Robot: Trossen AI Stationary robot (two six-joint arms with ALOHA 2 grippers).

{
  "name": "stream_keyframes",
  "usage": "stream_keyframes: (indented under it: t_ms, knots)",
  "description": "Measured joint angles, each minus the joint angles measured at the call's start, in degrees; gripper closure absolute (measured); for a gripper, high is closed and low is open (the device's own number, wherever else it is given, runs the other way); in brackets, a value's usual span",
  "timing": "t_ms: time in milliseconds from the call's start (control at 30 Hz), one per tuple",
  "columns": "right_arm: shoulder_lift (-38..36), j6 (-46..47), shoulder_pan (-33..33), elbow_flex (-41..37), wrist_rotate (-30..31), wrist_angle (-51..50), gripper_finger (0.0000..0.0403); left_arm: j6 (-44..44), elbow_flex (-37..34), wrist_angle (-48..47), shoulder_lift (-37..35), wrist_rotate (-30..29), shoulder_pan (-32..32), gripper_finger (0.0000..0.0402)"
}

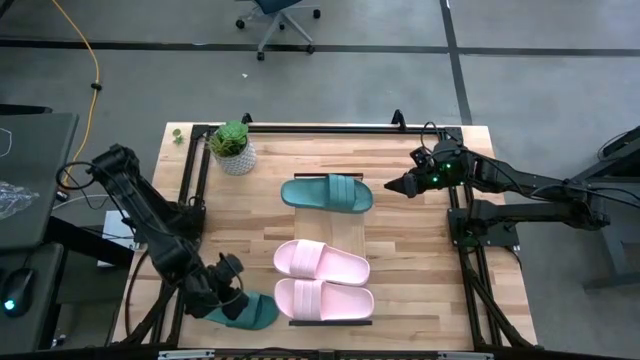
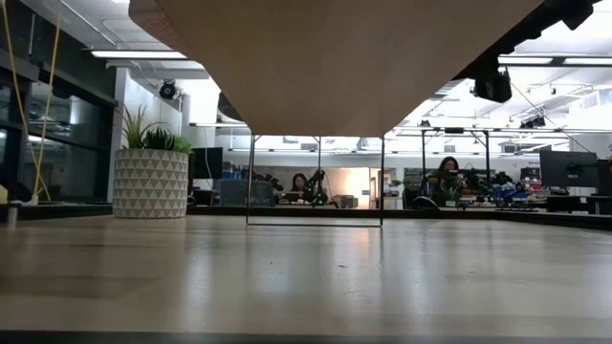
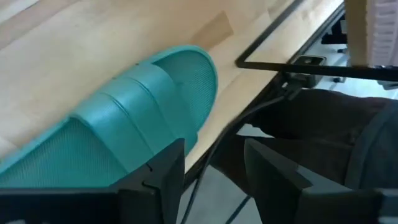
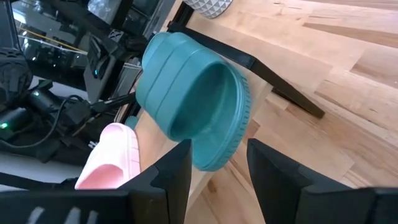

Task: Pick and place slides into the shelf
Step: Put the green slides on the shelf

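Your table carries the shelf, a long light-wood board with a thin black frame running from the far side toward the near edge. Three slides lie across it, each with its long axis crosswise to the board: a teal slide at the far end, then a pink slide and a second pink slide side by side at the near end. The fourth, a loose teal slide, lies off the shelf at the table's near left edge, long axis roughly along that edge. Your left claw hovers well above it, fingers spread, the sandal just ahead of one finger in the left wrist view. Your right claw hovers just beside the shelved teal slide's right end, fingers spread and holding nothing. A potted plant stands at the far left corner.
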Motion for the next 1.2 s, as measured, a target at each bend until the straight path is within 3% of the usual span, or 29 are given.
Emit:
stream_keyframes:
  t_ms: [333,600,733,833,1067,1200]
  knots:
    - [0.0,0.1,0.0,0.0,-0.9,0.0,0.0256,0.5,0.0,-0.6,1.6,0.0,-2.7,0.0245]
    - [0.0,1.1,0.0,0.0,0.1,0.7,0.0256,2.9,0.0,-13.1,-6.0,-2.8,-3.4,0.0245]
    - [0.0,2.4,0.0,0.0,2.4,3.8,0.0256,8.7,-1.7,-17.4,-8.5,0.1,-3.5,0.0245]
    - [0.0,4.6,0.0,0.0,5.7,6.3,0.0256,10.2,-6.9,-11.1,-11.2,2.0,-4.0,0.0245]
    - [0.0,6.3,0.0,0.0,7.1,7.7,0.0256,9.0,-20.0,10.0,-15.2,-5.3,-8.9,0.0251]
    - [0.0,6.4,0.0,0.0,7.1,7.7,0.0256,7.0,-22.3,11.9,-15.1,-7.8,-12.1,0.0264]
